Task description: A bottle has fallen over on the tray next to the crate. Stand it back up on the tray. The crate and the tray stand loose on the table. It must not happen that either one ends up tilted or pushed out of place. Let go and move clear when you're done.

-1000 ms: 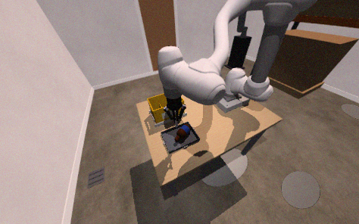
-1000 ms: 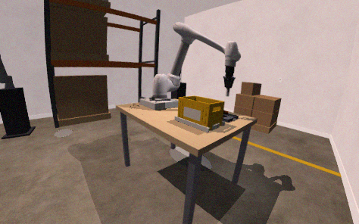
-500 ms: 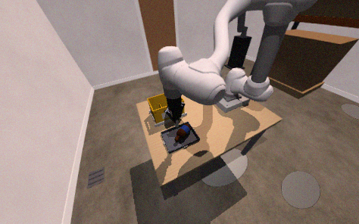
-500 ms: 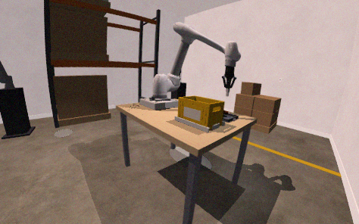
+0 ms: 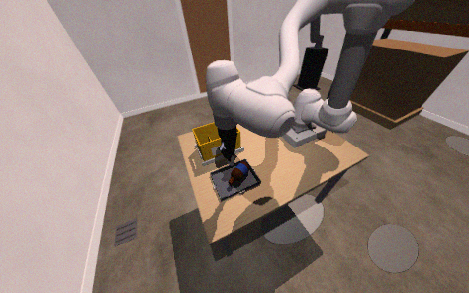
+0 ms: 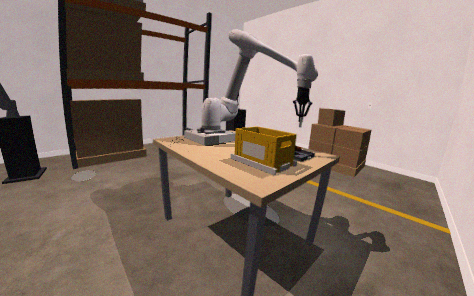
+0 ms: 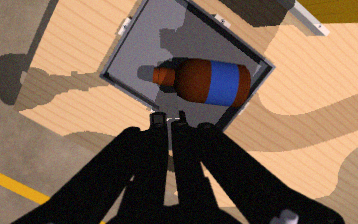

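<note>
Across the room from me, on the wooden table, sits the yellow crate, upright as far as I can tell, and just beside it lies the dark, low-walled tray, flat on the wood. Inside that tray the brown bottle with its blue band is down on its side, wholly within the rim; its long axis runs slantwise over the tray floor, neck toward the inner part, base up near one corner of the walls. From the claw, high above the table, the bottle is below and off to one side: in the wrist view it lies beyond the fingertips, crosswise to them, the neck nearer their line than the base. I'd judge the claw must shift over and turn its fingers to straddle that body before dropping. The claw itself is closed, fingertips drawn together, gripping nothing and touching nothing.
</note>
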{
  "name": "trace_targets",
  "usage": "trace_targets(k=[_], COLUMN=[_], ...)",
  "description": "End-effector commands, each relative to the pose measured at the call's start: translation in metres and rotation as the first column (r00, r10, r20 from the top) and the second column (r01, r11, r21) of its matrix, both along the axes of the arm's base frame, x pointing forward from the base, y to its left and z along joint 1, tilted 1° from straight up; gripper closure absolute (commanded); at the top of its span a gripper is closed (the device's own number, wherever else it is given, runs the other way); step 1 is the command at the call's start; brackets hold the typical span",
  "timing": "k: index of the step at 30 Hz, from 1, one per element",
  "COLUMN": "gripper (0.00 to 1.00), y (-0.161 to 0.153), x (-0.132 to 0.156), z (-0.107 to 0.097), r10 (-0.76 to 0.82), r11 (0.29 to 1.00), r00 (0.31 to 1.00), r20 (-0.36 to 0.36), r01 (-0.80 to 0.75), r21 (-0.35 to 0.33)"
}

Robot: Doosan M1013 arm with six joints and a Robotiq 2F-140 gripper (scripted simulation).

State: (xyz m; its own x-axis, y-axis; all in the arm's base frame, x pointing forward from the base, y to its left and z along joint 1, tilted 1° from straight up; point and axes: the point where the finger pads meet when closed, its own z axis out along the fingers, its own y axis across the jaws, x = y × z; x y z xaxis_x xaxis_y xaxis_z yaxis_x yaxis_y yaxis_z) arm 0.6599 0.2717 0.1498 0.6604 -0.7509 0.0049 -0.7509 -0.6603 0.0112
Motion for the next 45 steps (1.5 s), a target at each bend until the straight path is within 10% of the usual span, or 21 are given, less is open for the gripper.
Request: trace_targets(k=[1,19,45], gripper=[0.9,0.9,0.9], y=[0.0,0.0001,0.0002], x=[0.0,0.0,0.0], z=[0.0001,0.0001,0.0002], r10=[0.14,0.611,0.985], r11=[0.99,0.791,0.175], r00=[0.99,0.791,0.175], r20=[-0.004,-0.003,0.001], r01=[-0.14,-0.611,-0.984], r21=[0.01,0.015,0.02])
